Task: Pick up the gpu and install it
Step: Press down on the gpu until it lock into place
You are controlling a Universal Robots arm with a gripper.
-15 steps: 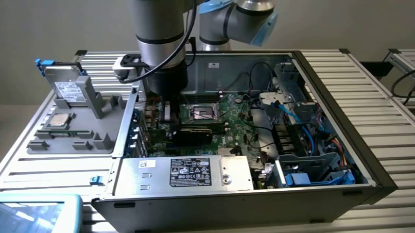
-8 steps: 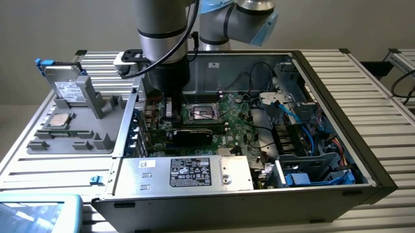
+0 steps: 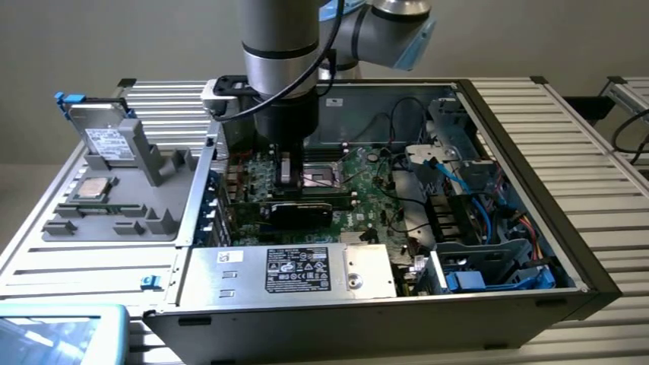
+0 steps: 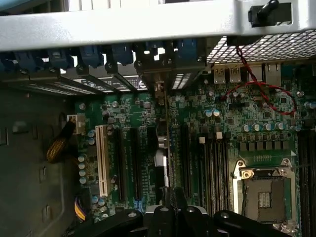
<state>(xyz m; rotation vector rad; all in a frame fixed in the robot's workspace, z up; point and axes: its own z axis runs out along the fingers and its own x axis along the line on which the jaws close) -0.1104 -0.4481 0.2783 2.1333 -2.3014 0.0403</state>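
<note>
The gpu [image 3: 295, 212] stands on edge over the green motherboard [image 3: 370, 205] inside the open computer case, black cooler facing the front. My gripper [image 3: 287, 181] reaches straight down toward its top edge. In the wrist view the gpu [image 4: 165, 148] appears edge-on as a thin strip running along an expansion slot to its silver end bracket [image 4: 162, 88] at the case's rear wall. My gripper [image 4: 171, 200] is shut on nothing above the card, with its black fingers [image 4: 163, 217] pressed close together.
The empty CPU socket [image 3: 322, 176] [image 4: 264, 195] lies beside the card. A power supply [image 3: 289, 270] fills the case front, and blue cables [image 3: 476, 198] sit at the exterior view's right. A grey fixture [image 3: 112, 201] outside holds a hard drive [image 3: 106, 141]. A white slot [image 4: 102, 160] and a red wire [image 4: 266, 94] flank the card.
</note>
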